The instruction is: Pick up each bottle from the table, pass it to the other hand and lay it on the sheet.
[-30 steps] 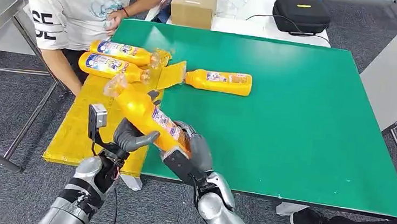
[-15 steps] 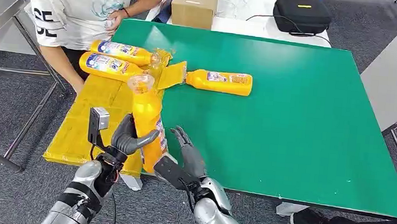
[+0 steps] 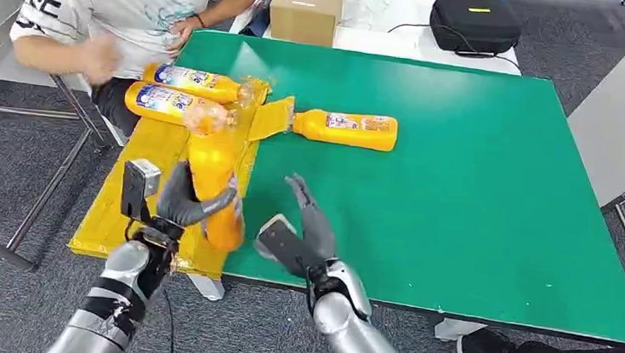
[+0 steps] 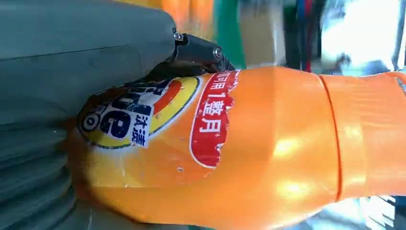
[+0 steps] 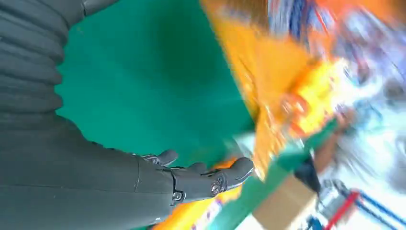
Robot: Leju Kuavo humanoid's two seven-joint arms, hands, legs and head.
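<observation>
While the left hand [image 3: 190,202] grips the bottle [image 3: 209,176] round its lower body above the yellow sheet [image 3: 133,186], the right hand [image 3: 302,231] hovers beside it over the green table [image 3: 478,191], fingers spread and empty. To lay it well, tip it flat beside the two bottles [image 3: 181,92] lying there before letting go. Its long axis runs near upright, cap end away from the robot.

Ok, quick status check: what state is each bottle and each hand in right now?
Held bottle: gripped by the left hand, above the yellow sheet.
Right hand: empty, fingers apart.
Two bottles: lying on the sheet.
Fourth bottle: lying on the green table.
</observation>
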